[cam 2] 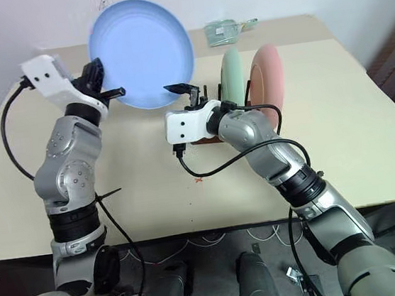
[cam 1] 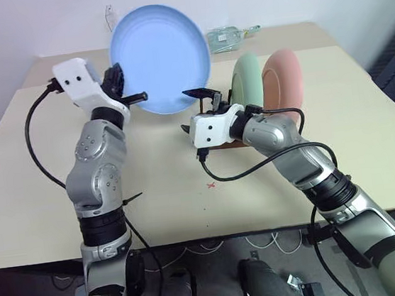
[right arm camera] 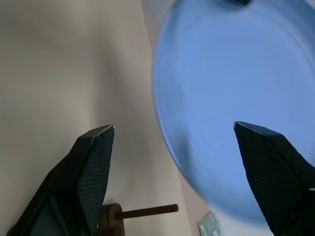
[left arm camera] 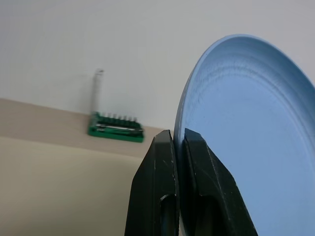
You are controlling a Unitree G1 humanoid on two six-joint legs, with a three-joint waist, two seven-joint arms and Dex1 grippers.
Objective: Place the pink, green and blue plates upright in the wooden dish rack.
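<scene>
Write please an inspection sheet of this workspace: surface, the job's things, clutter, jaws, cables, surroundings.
Surface: beige table, small red cross mark.
Job's things: blue plate held in the air; green plate and pink plate upright in the wooden dish rack.
Clutter: green-based tool holder at the table's far edge.
Jaws: left gripper shut on the blue plate's rim; right gripper open beside the plate.
Cables: black cable at each wrist, more under the table.
Surroundings: white wall.

Blue plate (cam 1: 160, 56) light blue; green plate (cam 1: 248, 81) mint; pink plate (cam 1: 282, 80) salmon; table (cam 1: 39, 202) beige.
</scene>
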